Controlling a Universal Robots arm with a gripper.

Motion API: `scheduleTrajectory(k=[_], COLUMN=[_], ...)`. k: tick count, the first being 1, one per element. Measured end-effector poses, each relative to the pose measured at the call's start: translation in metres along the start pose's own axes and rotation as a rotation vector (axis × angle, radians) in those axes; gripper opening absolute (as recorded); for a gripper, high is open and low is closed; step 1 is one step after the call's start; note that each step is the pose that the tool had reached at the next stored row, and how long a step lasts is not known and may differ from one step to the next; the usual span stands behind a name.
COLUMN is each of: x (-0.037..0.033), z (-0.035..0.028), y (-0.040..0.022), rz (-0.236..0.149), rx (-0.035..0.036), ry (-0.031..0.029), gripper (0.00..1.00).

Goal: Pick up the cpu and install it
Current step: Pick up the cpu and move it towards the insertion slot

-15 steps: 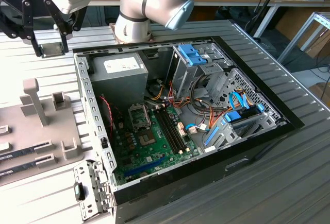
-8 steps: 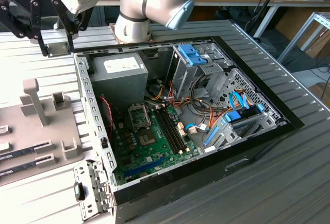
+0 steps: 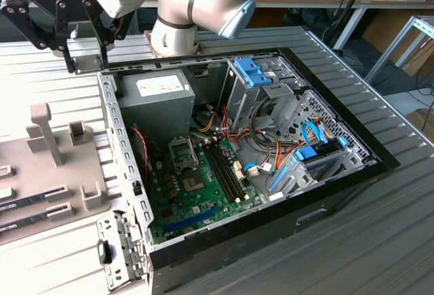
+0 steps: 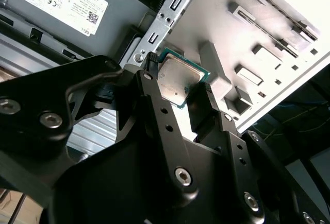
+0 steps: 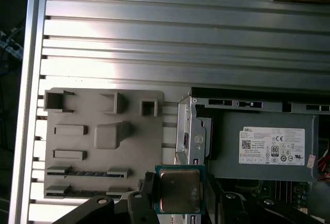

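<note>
Silver cpu gripped by pincer in both wrist views; exterior view shows motherboard well apart.

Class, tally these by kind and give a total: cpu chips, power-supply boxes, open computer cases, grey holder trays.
cpu: 1, held in the gripper
power-supply box: 1
computer case: 1
grey holder tray: 1
Total: 4
</note>
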State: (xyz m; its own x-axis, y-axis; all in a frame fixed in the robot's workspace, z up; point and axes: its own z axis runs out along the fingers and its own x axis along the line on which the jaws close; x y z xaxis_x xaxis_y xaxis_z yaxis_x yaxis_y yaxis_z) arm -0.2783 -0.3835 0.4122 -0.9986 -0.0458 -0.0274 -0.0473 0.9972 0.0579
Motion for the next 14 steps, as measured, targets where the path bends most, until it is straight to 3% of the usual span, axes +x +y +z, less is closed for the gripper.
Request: scheduleTrajectory(k=[14], x=[-0.0199], z=[0.0015], y=[-0.0012], rz=[0.0], rx=[0.0], ry=[0.0], gripper=[0.47])
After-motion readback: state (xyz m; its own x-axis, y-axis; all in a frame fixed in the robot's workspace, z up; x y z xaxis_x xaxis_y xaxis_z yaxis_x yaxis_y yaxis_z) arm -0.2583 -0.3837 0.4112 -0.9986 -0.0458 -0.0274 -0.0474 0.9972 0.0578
